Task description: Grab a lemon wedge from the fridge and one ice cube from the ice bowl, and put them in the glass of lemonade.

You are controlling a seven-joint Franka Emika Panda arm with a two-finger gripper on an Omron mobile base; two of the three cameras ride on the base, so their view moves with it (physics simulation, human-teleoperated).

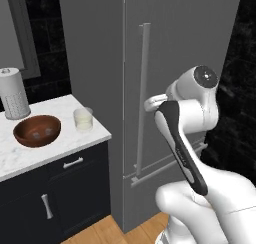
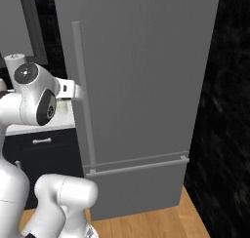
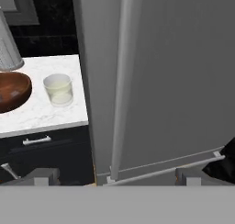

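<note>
The closed grey fridge (image 3: pixel 183 81) with its long vertical bar handle (image 3: pixel 120 81) occupies the centre and right. Left of it, a white marble table (image 3: pixel 41 113) carries the glass of lemonade (image 3: pixel 58 89), standing upright, and near it the reddish-brown ice bowl (image 3: pixel 11 92), cut by the frame edge. The fingers (image 3: pixel 43 176) stand wide apart either side of the handle's lower end.

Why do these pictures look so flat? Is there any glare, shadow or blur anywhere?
Left base view: even, soft light; the fridge is plain matte grey without glare, and the glass of lemonade throws almost no shadow on the marble counter. Right base view: the black wall is dim and grainy. Hand view: the fridge handle looks slightly soft up close.
</note>
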